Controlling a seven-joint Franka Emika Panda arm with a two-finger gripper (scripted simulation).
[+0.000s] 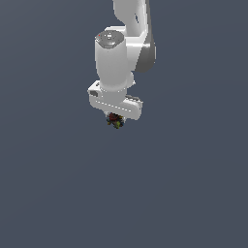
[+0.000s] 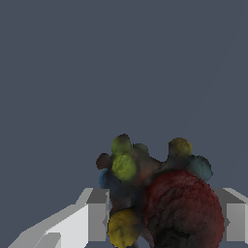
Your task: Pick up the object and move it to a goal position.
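Observation:
The object (image 1: 115, 120) is a tiny dark lump with red, yellow and green specks, showing just under the white gripper (image 1: 115, 118) in the exterior view. In the wrist view the object (image 2: 160, 198) fills the space between the two grey-white fingers (image 2: 97, 215), which press against both its sides. The gripper (image 2: 162, 218) is shut on the object. The white arm (image 1: 121, 53) comes down from the top of the exterior view. I cannot tell from these views whether the object touches the grey surface below.
A plain dark grey-blue surface (image 1: 58, 184) fills both views. No other objects or edges show.

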